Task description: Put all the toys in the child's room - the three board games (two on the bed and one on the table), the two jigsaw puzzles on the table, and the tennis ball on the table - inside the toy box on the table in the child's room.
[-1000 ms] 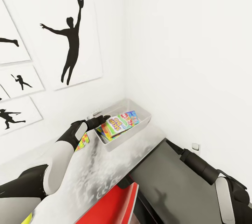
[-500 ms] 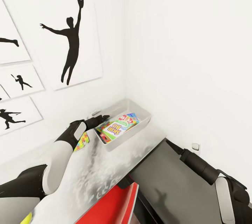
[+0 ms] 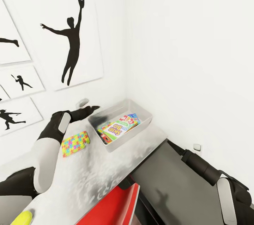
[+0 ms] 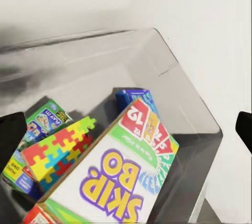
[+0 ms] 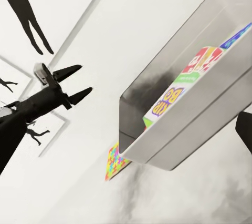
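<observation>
Cardboard "SKIP-BO" game (image 3: pixel 118 129) now lying flat in toy box (image 3: pixel 141 107); left gripper (image 3: pixel 92 108) pulled back, spread, empty. Remaining: jigsaw puzzle (image 3: pixel 74 143) and tennis ball (image 3: pixel 21 218) on table (image 3: pixel 106 172).

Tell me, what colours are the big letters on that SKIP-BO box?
Yellow letters outlined in purple on the SKIP-BO box, clearest in the left wrist view.

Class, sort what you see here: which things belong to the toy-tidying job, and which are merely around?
Job things: toy box; SKIP-BO board game; jigsaw puzzle on the table; tennis ball; table; left gripper.

Just around: silhouette posters; red chair; dark side unit.
</observation>
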Controlling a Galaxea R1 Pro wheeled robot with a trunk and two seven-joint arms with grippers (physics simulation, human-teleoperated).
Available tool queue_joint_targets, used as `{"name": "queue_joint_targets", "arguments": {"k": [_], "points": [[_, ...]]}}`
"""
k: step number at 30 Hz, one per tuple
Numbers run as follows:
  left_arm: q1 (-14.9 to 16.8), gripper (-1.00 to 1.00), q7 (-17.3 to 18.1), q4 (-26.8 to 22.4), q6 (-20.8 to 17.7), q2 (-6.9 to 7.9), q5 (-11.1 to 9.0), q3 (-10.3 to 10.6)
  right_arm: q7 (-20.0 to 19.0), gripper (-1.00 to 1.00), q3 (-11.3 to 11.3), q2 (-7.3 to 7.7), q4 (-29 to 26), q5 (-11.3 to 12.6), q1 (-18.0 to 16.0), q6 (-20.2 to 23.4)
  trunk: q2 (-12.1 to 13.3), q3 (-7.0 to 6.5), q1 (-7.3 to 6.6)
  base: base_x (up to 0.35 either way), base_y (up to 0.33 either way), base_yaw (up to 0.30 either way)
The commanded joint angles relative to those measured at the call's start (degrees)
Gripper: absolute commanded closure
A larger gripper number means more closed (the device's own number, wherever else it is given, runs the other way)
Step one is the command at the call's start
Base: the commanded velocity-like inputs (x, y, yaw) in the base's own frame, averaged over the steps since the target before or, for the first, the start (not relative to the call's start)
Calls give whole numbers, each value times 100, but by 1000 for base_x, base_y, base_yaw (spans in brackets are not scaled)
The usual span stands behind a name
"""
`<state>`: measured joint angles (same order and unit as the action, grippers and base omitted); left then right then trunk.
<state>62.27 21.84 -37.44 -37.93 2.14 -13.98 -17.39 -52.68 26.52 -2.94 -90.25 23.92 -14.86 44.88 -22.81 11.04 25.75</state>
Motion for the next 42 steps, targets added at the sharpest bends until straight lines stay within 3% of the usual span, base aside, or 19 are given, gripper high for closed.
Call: {"name": "queue_joint_targets", "arguments": {"k": [1, 6, 7, 9, 11, 12, 14, 16, 21, 27, 42], "points": [[0, -100, 174, -126, -237, 131, -19, -85, -14, -100, 11, -5, -2, 8, -4, 31, -11, 12, 4, 0, 0, 0], [-33, -100, 1270, -351, -1044, 1010, -25, -189, -14, -100, 11, -5, -2, 8, -6, 30, -11, 12, 4, 0, 0, 0], [-41, -100, 1429, -356, -1107, 1111, -24, -190, -14, -100, 11, -5, -2, 8, -5, 30, -11, 12, 4, 0, 0, 0], [-168, -100, 2109, -369, -1270, 1537, 7, -190, -14, -100, 11, -5, -2, 8, -4, 30, -11, 12, 4, 0, 0, 0], [-506, -100, 2787, -374, -1330, 1990, 15, -196, -14, -100, 11, -5, -2, 8, -5, 30, -11, 12, 4, 0, 0, 0], [-607, -100, 2955, -375, -1332, 2103, 12, -198, -14, -100, 11, -5, -2, 8, -5, 30, -11, 12, 4, 0, 0, 0], [-1000, -100, 3595, -377, -1323, 2510, 16, -197, -18, -100, 8, -7, -2, 8, -3, 24, -11, 6, 4, 0, 0, 0], [-1379, -100, 4146, -377, -1308, 2761, 27, -201, -26, -100, 5, -11, -2, 8, -3, 22, -11, -8, 4, 0, 0, 0], [-1944, -100, 4844, -381, -1090, 3001, 38, -206, -31, -100, 3, -6, -2, 8, -6, 21, -11, -39, 4, 0, 0, 0], [-2211, -100, 5339, -378, -842, 3123, 38, -204, -28, -100, 3, -13, -2, 7, -6, 15, -11, -47, 4, 0, 0, 0], [-2254, -100, 5479, -379, -795, 3144, 44, -212, -10, -100, -39, -18, 7, -1, -5, -124, -11, -48, 4, 0, 0, 0]]}}
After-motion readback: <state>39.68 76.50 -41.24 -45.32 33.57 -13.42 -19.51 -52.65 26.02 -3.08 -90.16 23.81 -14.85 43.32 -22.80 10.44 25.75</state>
